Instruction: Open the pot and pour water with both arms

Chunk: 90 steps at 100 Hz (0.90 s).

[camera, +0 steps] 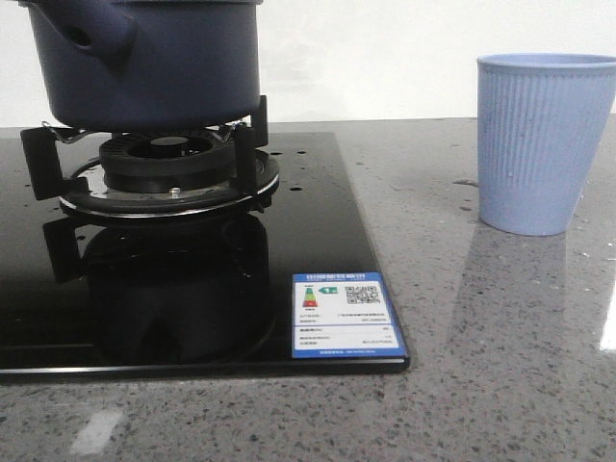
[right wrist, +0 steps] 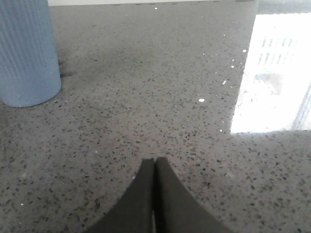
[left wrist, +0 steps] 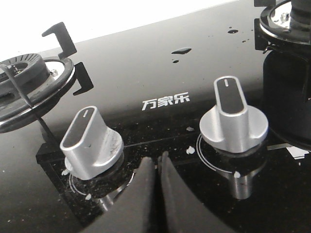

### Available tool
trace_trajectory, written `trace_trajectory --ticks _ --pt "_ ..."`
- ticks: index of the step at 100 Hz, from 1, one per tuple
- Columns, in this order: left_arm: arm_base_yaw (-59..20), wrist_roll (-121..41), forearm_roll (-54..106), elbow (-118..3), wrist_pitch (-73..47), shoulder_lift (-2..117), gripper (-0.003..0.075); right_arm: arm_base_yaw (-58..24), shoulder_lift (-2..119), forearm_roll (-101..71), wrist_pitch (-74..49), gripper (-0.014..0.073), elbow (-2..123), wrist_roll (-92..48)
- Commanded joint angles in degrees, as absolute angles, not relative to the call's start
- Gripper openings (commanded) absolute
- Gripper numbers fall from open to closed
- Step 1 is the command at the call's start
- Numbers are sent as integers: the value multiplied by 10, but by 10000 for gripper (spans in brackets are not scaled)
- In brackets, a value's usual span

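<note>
Two grippers, both pinched together on nothing: left gripper [left wrist: 158, 162] hangs over the black cooktop [left wrist: 146, 73] near its silver knobs [left wrist: 234, 116], right gripper [right wrist: 155, 165] over the grey counter [right wrist: 155, 97]. The pot [camera: 144, 58] sits on the cooktop's burner [camera: 168, 164], the blue cup [camera: 539, 144] well off to its right.

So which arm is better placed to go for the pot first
Left, probably. The left gripper hangs shut over the stove knobs, on the hob where the pot sits. The right gripper is shut over bare counter near the cup.
</note>
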<state>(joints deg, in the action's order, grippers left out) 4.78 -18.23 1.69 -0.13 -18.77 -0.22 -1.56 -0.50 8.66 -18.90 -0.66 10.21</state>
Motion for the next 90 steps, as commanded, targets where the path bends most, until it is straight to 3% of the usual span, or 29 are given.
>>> trace_trajectory --ticks 1,17,45,56,90 --pt "48 -177 23 6 -155 -17 -20 -13 -12 89 -178 -69 -21 97" --pt "48 -177 23 6 -155 -17 -20 -13 -12 192 -114 -69 -21 97" --pt "48 -177 24 6 -151 -17 -20 -13 -12 186 104 -69 -21 101" --pt "48 -177 65 6 -119 -17 -20 -13 -12 139 164 -69 -21 162" --pt "48 -177 255 6 34 -17 -20 -13 -12 34 122 -69 -20 236"
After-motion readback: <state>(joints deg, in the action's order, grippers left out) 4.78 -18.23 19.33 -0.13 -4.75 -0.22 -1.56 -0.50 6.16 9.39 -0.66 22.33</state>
